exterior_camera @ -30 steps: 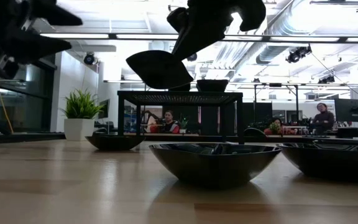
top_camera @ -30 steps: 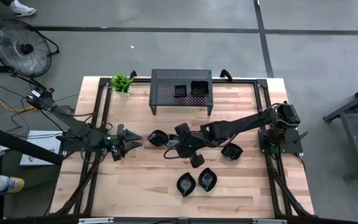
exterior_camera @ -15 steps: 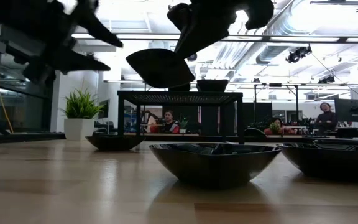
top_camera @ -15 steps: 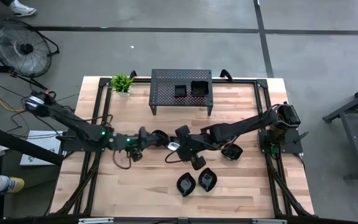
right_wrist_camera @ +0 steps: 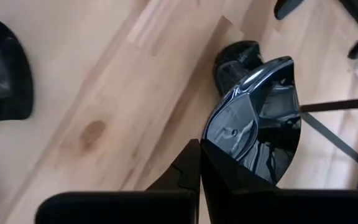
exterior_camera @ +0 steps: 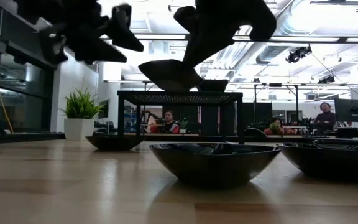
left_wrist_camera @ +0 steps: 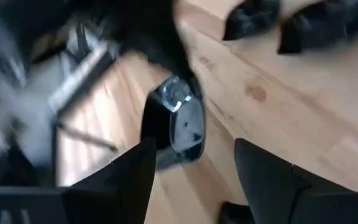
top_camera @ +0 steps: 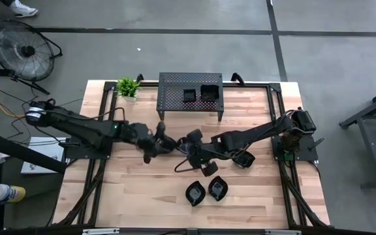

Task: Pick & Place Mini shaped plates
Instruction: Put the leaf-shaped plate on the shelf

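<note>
**Carrying a leaf plate above mid-table, with the other arm closing in**

Holding one of the mini shaped plates (right_wrist_camera: 253, 124) clear of the wood, my right gripper (top_camera: 189, 145) sits near the middle of the tabletop (top_camera: 253, 196). Its fingers are pinched on the rim of this glossy leaf-shaped dish, which the low view shows hanging well above the boards. I judge this to be the carry step, with the placing yet to come.

The right arm reaches in from the right edge, stretched low and long across the table. My left gripper (top_camera: 156, 136) points at the right one from just beside it, its arm coming from the left edge. Its fingers (left_wrist_camera: 132, 180) are spread apart with nothing between them, and the held plate shows just ahead of them in the left wrist view.

The perforated stand (top_camera: 190, 83) at the far edge already carries two small dishes (top_camera: 200, 94), so it looks like the target. The next move calls for either a clean handover or lifting the plate onto that shelf without clipping the left arm.

Other plates lie on the wood: a pair (top_camera: 206, 191) towards the near edge, one (top_camera: 243, 158) under the right arm.
</note>
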